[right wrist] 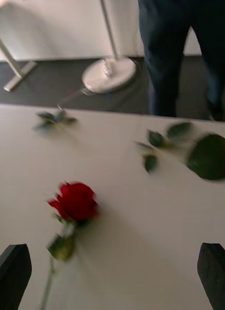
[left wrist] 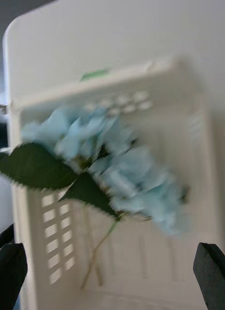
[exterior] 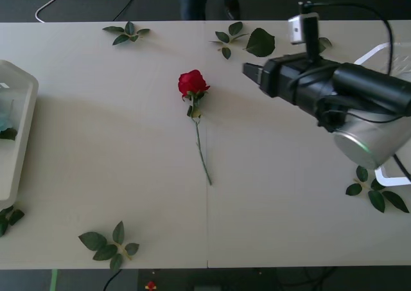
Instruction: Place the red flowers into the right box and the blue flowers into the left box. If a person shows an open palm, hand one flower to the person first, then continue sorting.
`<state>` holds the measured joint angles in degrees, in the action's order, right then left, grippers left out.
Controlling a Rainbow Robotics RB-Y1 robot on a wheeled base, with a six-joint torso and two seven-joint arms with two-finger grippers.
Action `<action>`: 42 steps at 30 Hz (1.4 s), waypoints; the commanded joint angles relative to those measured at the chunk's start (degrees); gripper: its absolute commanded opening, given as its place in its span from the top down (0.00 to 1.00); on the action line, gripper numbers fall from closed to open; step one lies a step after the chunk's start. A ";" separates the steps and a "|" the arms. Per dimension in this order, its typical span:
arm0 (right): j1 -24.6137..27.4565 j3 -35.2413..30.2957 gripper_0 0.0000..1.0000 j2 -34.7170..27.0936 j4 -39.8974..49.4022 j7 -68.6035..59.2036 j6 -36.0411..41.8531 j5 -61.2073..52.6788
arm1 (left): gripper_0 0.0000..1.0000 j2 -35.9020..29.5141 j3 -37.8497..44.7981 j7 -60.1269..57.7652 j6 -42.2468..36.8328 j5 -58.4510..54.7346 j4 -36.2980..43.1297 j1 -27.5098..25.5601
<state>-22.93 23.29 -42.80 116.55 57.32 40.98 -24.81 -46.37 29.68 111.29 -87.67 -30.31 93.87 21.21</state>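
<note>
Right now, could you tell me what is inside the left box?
The left box holds blue flowers with large green leaves, stems lying on its slotted bottom. How many flowers there are cannot be told, since the clusters overlap. The open left hand hovers above it.

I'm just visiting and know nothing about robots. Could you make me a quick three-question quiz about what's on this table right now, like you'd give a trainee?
1. True or false: the red rose on the table is already inside a box.
2. What lies in the left box? A) red roses B) blue flowers C) loose leaves only
3. Fill in: the right gripper hangs above the table with its fingers ____, the rose ahead of it.

Key:
1. False; it lies on the bare table, bloom toward the far edge.
2. B; the left gripper is open above them.
3. Open.
</note>
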 commanded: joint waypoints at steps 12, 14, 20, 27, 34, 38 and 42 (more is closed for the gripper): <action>18.01 -22.85 0.00 -10.46 13.61 18.26 4.20 -28.62 | 0.00 -1.79 -20.89 -40.80 -12.43 -4.41 9.75 17.64; 20.39 -25.75 0.00 -11.07 14.58 21.60 4.20 -32.67 | 0.00 -1.88 -24.23 -45.63 -12.35 -4.76 10.36 18.78; 28.03 -34.37 0.00 -11.86 17.74 34.52 4.99 -45.06 | 0.00 -0.56 -38.91 -58.55 -6.98 -8.89 10.36 24.58; 33.31 -44.39 0.00 -10.46 19.85 46.74 12.37 -59.21 | 0.00 0.58 -57.72 -73.32 4.44 -10.47 10.01 31.35; 37.52 -48.17 0.00 -10.11 19.59 60.28 13.16 -68.97 | 0.00 1.02 -74.33 -85.53 16.83 -10.12 10.01 35.48; 38.75 -48.87 0.00 -10.02 19.32 67.39 13.16 -71.78 | 0.00 1.63 -80.66 -90.37 22.28 -9.86 10.01 36.53; 39.28 -48.87 0.00 -10.02 18.18 73.55 13.16 -73.98 | 0.00 2.07 -85.93 -95.99 25.62 -8.89 9.57 38.64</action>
<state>15.00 -24.09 -52.46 134.55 126.81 54.00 -97.08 -45.49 -53.25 16.05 -64.23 -40.22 102.56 54.95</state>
